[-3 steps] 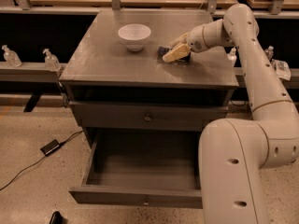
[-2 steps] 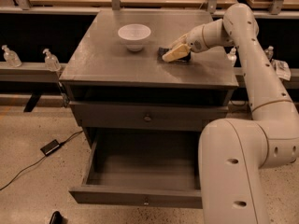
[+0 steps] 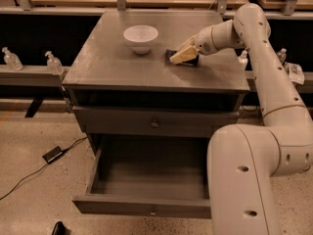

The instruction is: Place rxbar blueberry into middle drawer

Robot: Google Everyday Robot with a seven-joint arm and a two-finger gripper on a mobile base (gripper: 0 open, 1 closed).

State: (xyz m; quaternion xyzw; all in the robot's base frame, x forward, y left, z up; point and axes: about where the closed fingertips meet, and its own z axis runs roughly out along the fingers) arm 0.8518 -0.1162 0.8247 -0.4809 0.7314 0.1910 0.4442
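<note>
The rxbar blueberry [image 3: 170, 55] is a dark wrapper lying on the grey cabinet top [image 3: 107, 65], right of centre. My gripper [image 3: 182, 57] is down on it and covers most of it, so only dark edges show at its left and lower right. The middle drawer [image 3: 146, 207] is pulled out at the bottom of the cabinet, its grey inside bare and its small knob [image 3: 153, 212] on the front. The knobbed drawer front [image 3: 154, 123] above it is closed.
A white bowl [image 3: 141, 37] stands on the cabinet top, left of the gripper. Small clear bottles [image 3: 53, 61] sit on a ledge at the left and two [image 3: 243, 58] at the right. A cable and adapter [image 3: 53, 154] lie on the floor. My arm's base [image 3: 244, 180] fills the lower right.
</note>
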